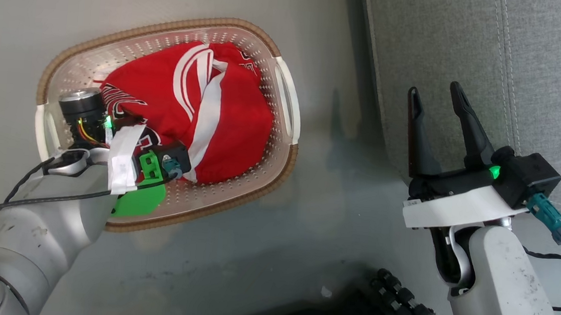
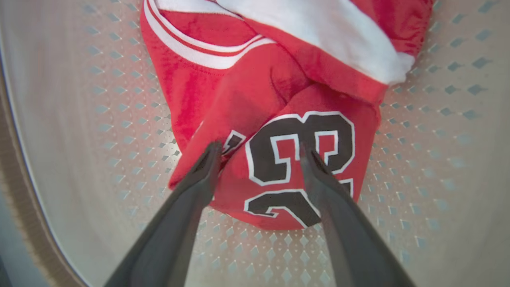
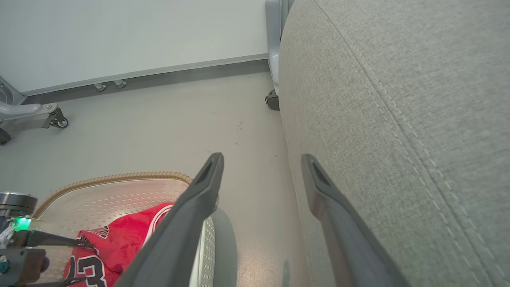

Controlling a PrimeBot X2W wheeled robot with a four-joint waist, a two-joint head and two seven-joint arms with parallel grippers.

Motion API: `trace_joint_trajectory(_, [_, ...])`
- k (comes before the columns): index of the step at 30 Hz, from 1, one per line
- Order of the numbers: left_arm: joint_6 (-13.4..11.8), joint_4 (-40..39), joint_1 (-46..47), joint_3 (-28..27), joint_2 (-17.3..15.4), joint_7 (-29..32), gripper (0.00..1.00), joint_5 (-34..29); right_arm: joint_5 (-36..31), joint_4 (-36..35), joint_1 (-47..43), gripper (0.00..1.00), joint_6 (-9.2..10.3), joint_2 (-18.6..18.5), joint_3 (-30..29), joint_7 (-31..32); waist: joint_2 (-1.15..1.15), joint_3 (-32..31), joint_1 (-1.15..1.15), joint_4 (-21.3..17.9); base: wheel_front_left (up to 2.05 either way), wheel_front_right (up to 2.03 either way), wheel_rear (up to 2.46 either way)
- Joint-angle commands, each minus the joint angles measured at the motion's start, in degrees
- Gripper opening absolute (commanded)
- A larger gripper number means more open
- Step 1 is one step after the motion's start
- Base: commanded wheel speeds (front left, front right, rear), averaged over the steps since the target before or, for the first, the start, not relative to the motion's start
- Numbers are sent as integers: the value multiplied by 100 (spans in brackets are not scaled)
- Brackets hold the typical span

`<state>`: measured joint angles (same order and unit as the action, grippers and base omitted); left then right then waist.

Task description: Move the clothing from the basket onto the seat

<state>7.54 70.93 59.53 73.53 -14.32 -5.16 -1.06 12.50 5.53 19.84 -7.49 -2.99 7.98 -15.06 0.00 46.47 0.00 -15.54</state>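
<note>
I seem to work in a lab or test room dressed up as a home corner: bare grey floor [image 3: 139,131], plain white wall [image 3: 139,36], a metal frame [image 3: 24,108] on castor wheels, a grey sofa [image 3: 398,119], a laundry basket [image 1: 87,62] on the floor

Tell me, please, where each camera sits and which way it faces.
Head view: on the head, facing down at basket, clothing and seat; shows left forearm, open right gripper.
Left wrist view: on that wrist, facing into the basket at the clothing; shows open left gripper.
Right wrist view: on that wrist, facing along floor and seat; shows its fingers.
Shared: all show basket and clothing.
</note>
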Motion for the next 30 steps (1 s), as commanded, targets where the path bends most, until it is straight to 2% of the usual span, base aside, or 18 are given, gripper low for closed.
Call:
trace_joint_trajectory(1, [-16,67,162,-10,-92,62,100,-7,70,4,89,100,0,5,33,-17,0,275,0,-245,0,0,0])
trace_joint_trajectory(14, [-16,261,197,-10,-132,429,99,-246,353,-16,252,100,0,4,148,-17,0,593,0,-414,0,0,0])
trace_joint_trajectory(17, [-16,268,194,-9,-86,291,0,-503,382,-1,265,100,0,4,165,-17,0,616,0,-438,0,0,0])
trace_joint_trajectory(25, [-16,289,158,-9,-9,204,0,-521,378,42,291,100,0,5,121,-17,0,553,0,-391,0,0,0])
trace_joint_trajectory(30, [-16,291,173,-9,156,43,0,-59,316,85,259,100,0,2,44,-17,0,327,0,-240,0,0,0])
